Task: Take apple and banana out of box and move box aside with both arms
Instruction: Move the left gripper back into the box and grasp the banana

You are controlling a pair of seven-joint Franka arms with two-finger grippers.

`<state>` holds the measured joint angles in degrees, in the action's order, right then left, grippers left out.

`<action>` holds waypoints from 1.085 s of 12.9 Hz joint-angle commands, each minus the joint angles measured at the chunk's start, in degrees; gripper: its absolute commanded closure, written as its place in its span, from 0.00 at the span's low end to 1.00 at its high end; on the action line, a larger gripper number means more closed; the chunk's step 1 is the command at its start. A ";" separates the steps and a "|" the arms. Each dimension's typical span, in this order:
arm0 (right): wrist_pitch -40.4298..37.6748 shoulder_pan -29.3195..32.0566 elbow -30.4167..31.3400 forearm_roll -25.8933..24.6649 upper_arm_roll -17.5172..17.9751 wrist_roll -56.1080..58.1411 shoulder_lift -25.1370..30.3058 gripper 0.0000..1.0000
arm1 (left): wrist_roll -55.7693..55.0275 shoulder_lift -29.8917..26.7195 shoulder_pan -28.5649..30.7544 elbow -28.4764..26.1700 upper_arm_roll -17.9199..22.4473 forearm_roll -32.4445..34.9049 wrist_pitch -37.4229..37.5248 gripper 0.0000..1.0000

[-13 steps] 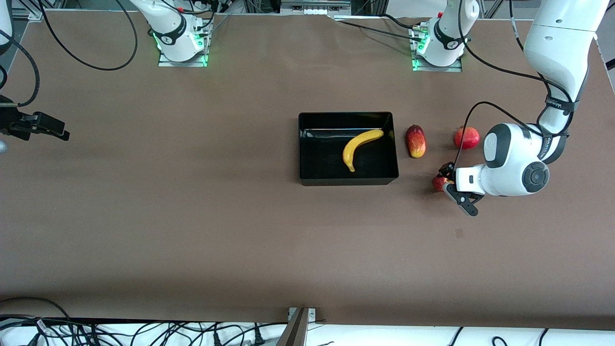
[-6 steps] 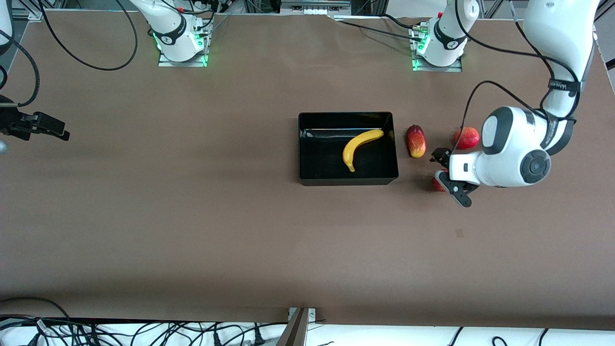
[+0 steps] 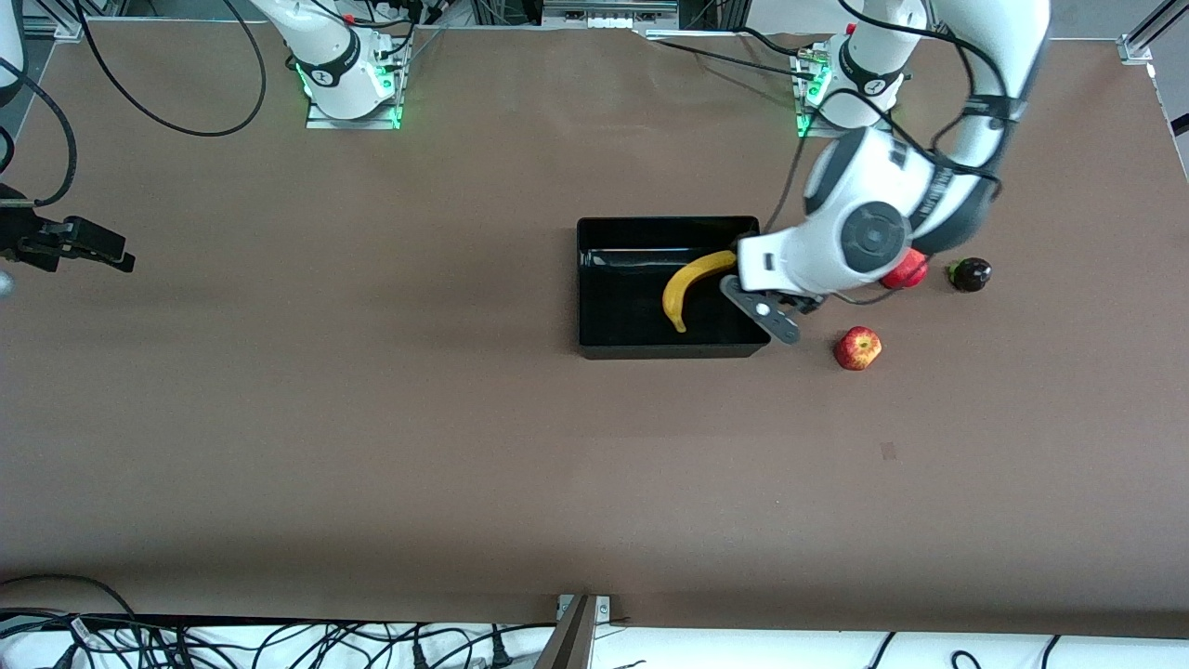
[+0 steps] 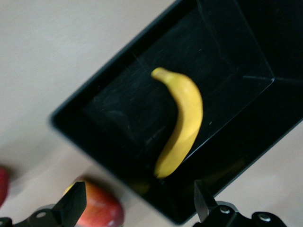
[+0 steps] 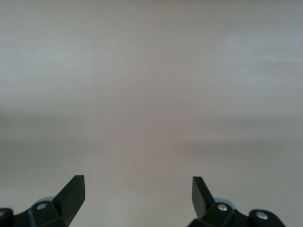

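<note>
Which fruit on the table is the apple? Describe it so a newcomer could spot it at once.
Start at the glossy black rectangular plastic bin holding the long curved yellow banana. Toward the left arm's end of the table, on the brown tabletop, lies the small round red apple with yellow patches. It is the fruit nearest the front camera, apart from the others.

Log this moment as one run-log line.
banana: in box | apple: on table, outside box | left gripper: open, empty, over box edge | right gripper: open, empty, waiting over bare table
</note>
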<state>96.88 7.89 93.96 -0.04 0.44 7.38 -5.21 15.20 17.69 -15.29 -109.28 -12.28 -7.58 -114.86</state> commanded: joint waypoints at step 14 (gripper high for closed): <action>0.06 0.20 -1.06 1.27 -0.09 -0.53 -1.03 0.00 | 0.62 12.45 -7.21 -11.65 0.94 0.11 -29.80 0.00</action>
<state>96.88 7.92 93.96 -0.03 0.42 7.32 -5.50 14.83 29.03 -21.94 -120.15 -12.12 -7.58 -142.88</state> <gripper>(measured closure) 0.000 0.000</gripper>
